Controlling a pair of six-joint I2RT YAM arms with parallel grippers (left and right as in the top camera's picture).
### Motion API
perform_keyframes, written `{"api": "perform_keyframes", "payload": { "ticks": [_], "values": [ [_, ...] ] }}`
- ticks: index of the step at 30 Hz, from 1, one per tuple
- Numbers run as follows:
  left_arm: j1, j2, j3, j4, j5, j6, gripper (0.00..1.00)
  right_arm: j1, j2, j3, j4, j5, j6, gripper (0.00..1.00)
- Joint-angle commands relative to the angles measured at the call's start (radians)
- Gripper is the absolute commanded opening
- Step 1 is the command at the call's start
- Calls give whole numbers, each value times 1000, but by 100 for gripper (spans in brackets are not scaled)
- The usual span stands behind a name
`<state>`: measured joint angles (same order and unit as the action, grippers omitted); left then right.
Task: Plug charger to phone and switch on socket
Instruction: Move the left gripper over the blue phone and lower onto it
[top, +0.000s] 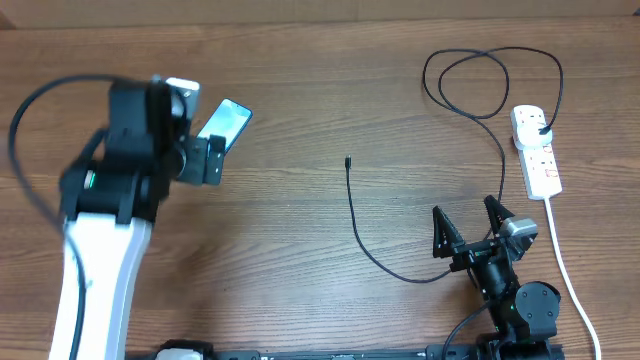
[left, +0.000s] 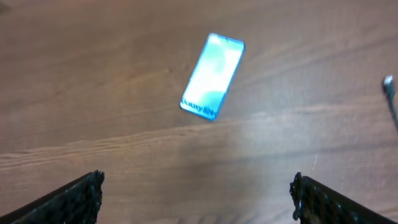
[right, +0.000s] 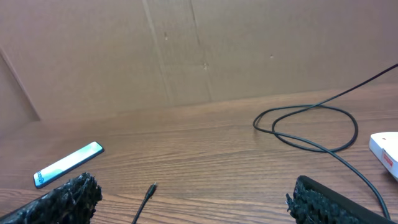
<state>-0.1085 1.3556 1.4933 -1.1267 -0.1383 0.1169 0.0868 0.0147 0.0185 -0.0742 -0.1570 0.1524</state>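
Note:
The phone lies flat at the back left, its light blue screen up and its near end hidden under my left arm. In the left wrist view the phone is ahead of my open left gripper, which holds nothing. The charger's thin black cable has its tip mid-table, curves past my right gripper, loops at the back and ends at the socket. My right gripper is open and empty, with the charger tip on the table ahead of it.
The socket's thick white cord runs down the right side to the front edge. The black cable loops lie at the back right. A brown cardboard wall stands behind the table.

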Motion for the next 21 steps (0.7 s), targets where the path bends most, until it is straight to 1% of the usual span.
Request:
{"api": "perform_keyframes", "payload": {
  "ticks": [1,5,9,14,21],
  "values": [
    [6,122,95,-34,73,69,99,6,-9,-10,5,7,-8,100],
    [21,248,150,-48,181,119,100,6,-9,-10,5,7,-8,100],
    [65,334,169,-44,287,123,100,6,-9,-10,5,7,-8,100],
    [102,393,169,-40,295,123,99,6,-9,-10,5,7,-8,100],
    [104,423,168,-6,281,123,100,6,-9,-10,5,7,-8,100]
  ]
}}
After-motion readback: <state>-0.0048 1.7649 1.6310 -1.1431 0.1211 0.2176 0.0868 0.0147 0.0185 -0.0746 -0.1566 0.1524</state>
